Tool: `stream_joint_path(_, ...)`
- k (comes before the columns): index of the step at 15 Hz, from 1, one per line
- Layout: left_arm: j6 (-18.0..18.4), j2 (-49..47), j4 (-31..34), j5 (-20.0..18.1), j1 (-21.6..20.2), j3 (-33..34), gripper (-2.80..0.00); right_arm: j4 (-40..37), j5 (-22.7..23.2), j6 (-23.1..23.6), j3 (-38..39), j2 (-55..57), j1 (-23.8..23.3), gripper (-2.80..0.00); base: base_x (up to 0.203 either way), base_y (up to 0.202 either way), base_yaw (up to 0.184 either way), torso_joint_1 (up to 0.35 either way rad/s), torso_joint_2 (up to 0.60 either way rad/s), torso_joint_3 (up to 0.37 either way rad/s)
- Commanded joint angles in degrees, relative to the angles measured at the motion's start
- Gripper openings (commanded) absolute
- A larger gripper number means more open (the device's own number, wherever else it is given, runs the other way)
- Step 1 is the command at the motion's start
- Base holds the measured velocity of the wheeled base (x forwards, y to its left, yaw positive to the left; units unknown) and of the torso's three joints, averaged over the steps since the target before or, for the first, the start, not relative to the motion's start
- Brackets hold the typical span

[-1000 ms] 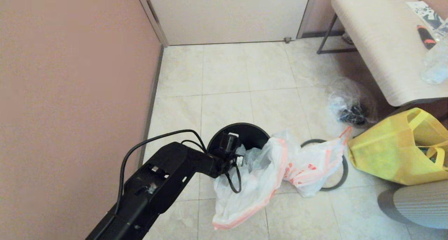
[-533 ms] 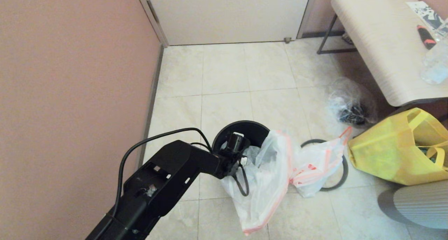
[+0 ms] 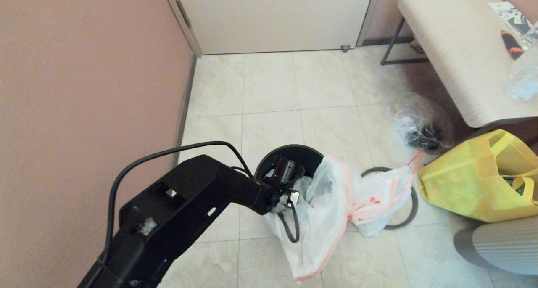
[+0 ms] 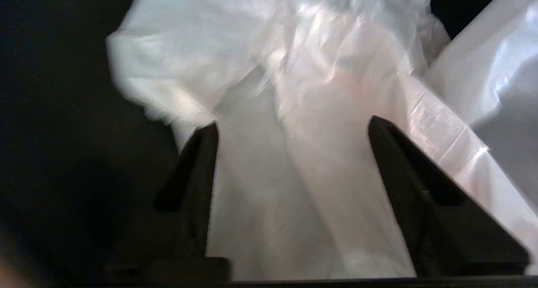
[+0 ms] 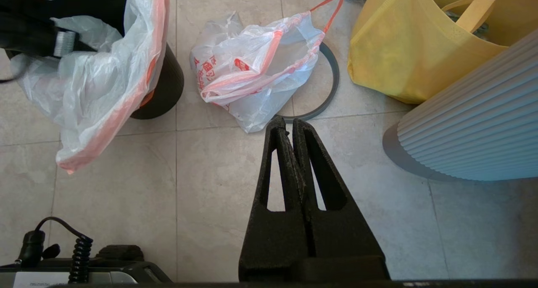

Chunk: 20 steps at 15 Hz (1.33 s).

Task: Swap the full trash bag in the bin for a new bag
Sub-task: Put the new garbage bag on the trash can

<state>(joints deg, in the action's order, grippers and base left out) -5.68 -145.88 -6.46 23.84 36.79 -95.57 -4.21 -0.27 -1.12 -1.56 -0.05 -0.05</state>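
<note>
new bag [image 3: 323, 220]: draped over the bin's rim at its 4 o'clock side, hem trailing onto the floor
bin [image 3: 290, 154]: black, upright on the tiles
left gripper [image 4: 290, 130]: at the bin mouth, jaws spread, bag film between them, not pinched
full trash bag [image 3: 380, 204]: floor, 3 o'clock of bin, lying on grey ring [image 3: 414, 204]
right gripper [image 5: 290, 128]: parked above floor, jaws pressed together
yellow tote [image 3: 475, 183]: 3 o'clock, beyond ring

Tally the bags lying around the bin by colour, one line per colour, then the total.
White translucent: 2, the new bag draped over the bin and the full trash bag on the floor.
Clear: 1, the clear bag by the bench.
Yellow: 1, the yellow tote.
Total: 4 bags.
</note>
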Motion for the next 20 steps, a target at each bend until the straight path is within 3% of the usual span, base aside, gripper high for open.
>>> stream_joint_path(1,-2.06,6.5,1.46,0.08,0.0,3.33,0.0,-0.01,0.01,0.0,-0.02,0.05,-0.04,-2.8,0.0,0.0,0.0,0.0,0.0,0.0)
stream_joint_path(6,-10.75,22.78,5.29,-0.29,2.8,14.98,0.0,-0.01,0.01,-0.02,-0.01,0.05,-0.04,-2.8,0.0,0.0,0.0,0.0,0.0,0.0)
stream_joint_path(7,-12.04,26.27,5.27,-0.38,3.32,17.88,-2.8,-0.01,0.01,0.01,-0.02,0.05,-0.03,-2.8,0.0,0.0,0.0,0.0,0.0,0.0)
stream_joint_path(10,-14.92,36.15,6.28,-2.79,4.12,23.73,-2.8,-0.01,0.01,0.01,-0.02,0.05,-0.01,-2.8,0.0,0.0,0.0,0.0,0.0,0.0)
stream_joint_path(12,-16.67,40.94,10.46,-3.78,2.88,28.82,-2.8,-0.01,0.01,0.0,0.06,0.05,-0.04,-2.8,0.0,0.0,0.0,0.0,0.0,0.0)
stream_joint_path(15,-19.32,43.27,12.36,-4.15,0.52,36.71,-2.8,-0.01,0.28,1.68,0.03,0.05,0.05,-2.8,0.0,0.0,0.0,0.0,0.0,0.0)
stream_joint_path(17,-25.41,45.53,12.31,-3.76,1.86,41.17,-2.8,-0.35,0.11,1.98,-0.19,0.05,-0.03,-2.8,0.0,0.0,0.0,0.0,0.0,0.0)
stream_joint_path(20,-26.36,51.17,12.84,-2.27,3.09,43.09,-2.8,-0.31,1.64,3.03,-4.72,5.8,-0.01,-2.8,0.0,0.0,0.0,0.0,0.0,0.0)
